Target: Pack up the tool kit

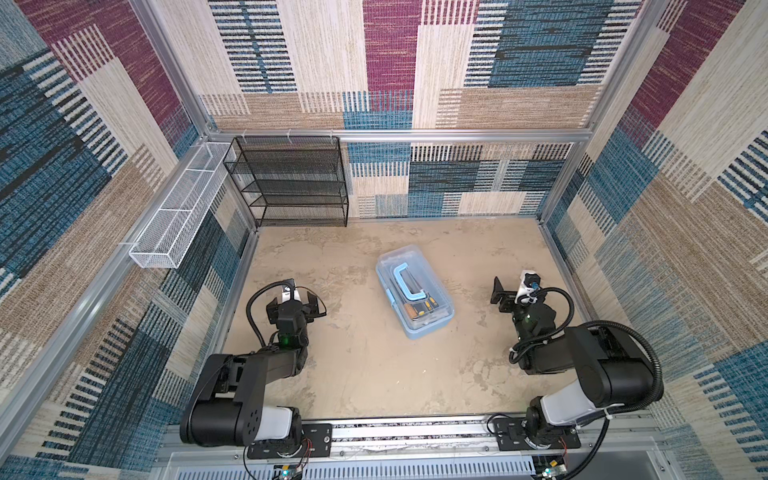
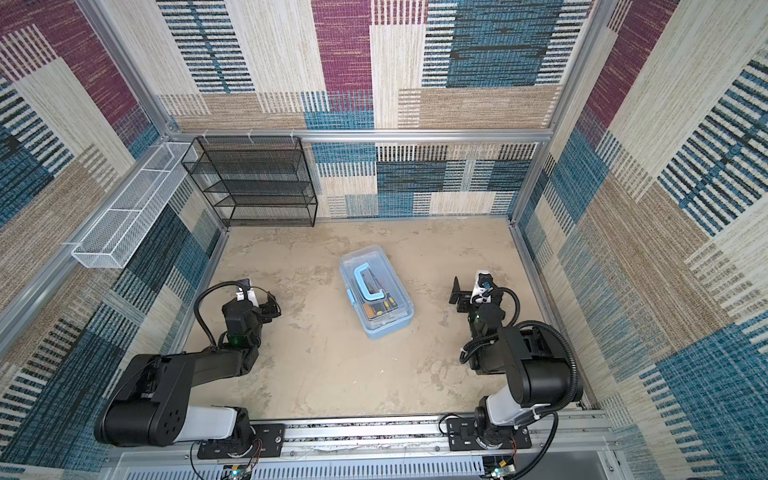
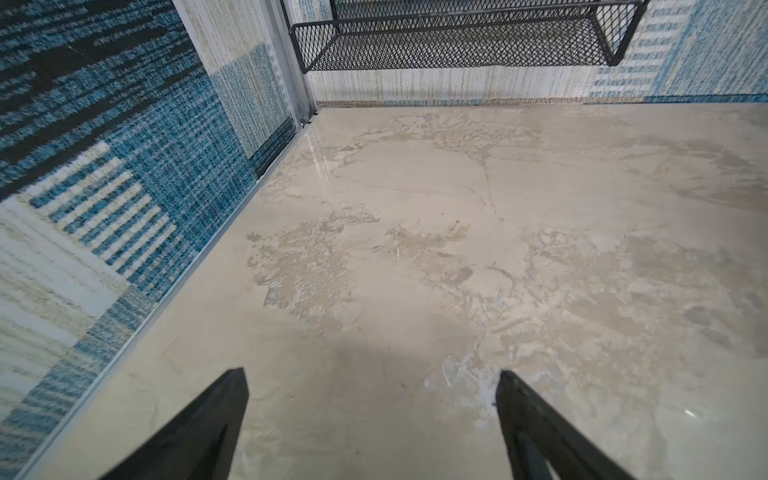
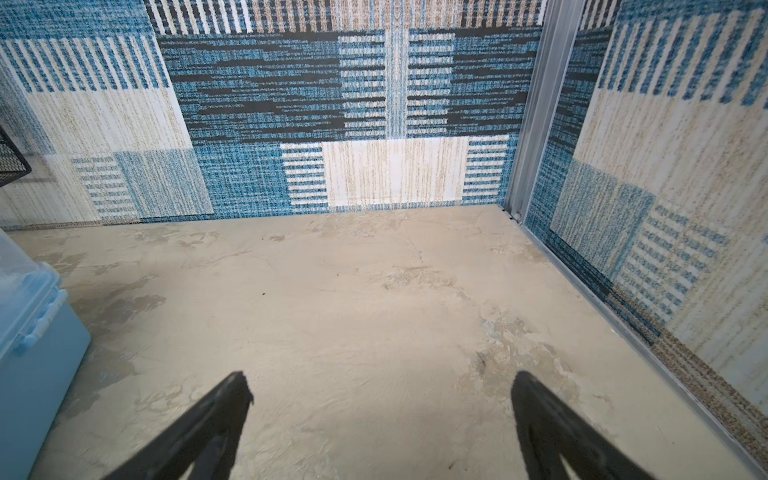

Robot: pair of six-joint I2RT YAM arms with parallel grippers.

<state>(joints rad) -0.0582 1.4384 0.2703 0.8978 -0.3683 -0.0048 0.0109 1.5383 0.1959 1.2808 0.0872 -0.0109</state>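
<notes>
Seemingly packed, the tool box [image 1: 430, 326] sits shut mid-table [image 1: 365, 374], screwdrivers [image 1: 420, 308] showing under its clear lid [image 1: 399, 259]. Beside it the left fingers [image 3: 199, 428] and right fingers [image 4: 552, 428] hang spread and empty, well apart from it. Pressing the latch [image 4: 39, 320] squarely looks the wise finish.

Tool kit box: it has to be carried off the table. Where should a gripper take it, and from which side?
Probably the blue handle, from straight above. It lies flat on the clear lid of the tool kit box, its bar running lengthwise, so close the jaws across that bar; the box body looks too wide to clamp.
</notes>
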